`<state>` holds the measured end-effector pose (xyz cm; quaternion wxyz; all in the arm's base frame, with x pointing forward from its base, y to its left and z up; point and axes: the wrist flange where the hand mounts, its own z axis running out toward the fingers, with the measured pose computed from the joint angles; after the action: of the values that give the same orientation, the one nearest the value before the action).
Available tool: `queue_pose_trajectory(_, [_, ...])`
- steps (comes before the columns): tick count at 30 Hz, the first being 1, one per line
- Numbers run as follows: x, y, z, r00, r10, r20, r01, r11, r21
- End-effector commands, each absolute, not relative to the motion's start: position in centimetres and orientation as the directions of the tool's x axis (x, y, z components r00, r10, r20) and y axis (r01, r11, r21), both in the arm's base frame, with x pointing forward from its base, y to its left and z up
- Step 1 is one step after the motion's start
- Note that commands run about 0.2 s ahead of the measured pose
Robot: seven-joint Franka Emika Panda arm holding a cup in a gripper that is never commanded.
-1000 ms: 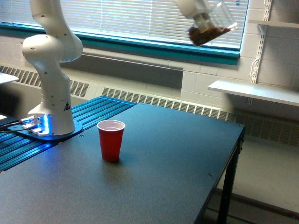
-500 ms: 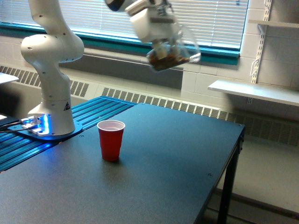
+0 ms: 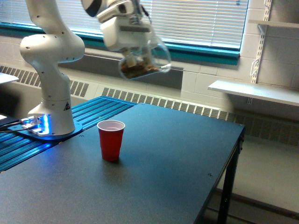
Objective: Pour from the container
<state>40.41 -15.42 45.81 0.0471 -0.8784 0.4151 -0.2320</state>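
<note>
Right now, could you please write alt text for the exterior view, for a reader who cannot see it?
A white robot arm's gripper holds a clear glass cup of brown pieces, tilted, in the air above and to the exterior view's right of an upright red cup. The red cup stands on a dark table before a blinded window.

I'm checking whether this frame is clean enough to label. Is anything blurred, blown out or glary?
Exterior view: the window blinds behind are bright and nearly washed out; the hand and glass cup look slightly soft, probably motion blur, though the brown pieces inside still show; the red cup and dark table are sharp, with a blue glow at the arm's base.
</note>
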Motion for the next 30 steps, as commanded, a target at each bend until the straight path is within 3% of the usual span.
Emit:
queue_pose_trajectory(1, [37.7,-15.9,44.6,0.547,-0.754,0.365,-0.722,-0.645,-0.251])
queue_pose_trajectory(30, [29.8,-12.3,38.8,0.682,-0.675,0.284,-0.675,-0.729,-0.111])
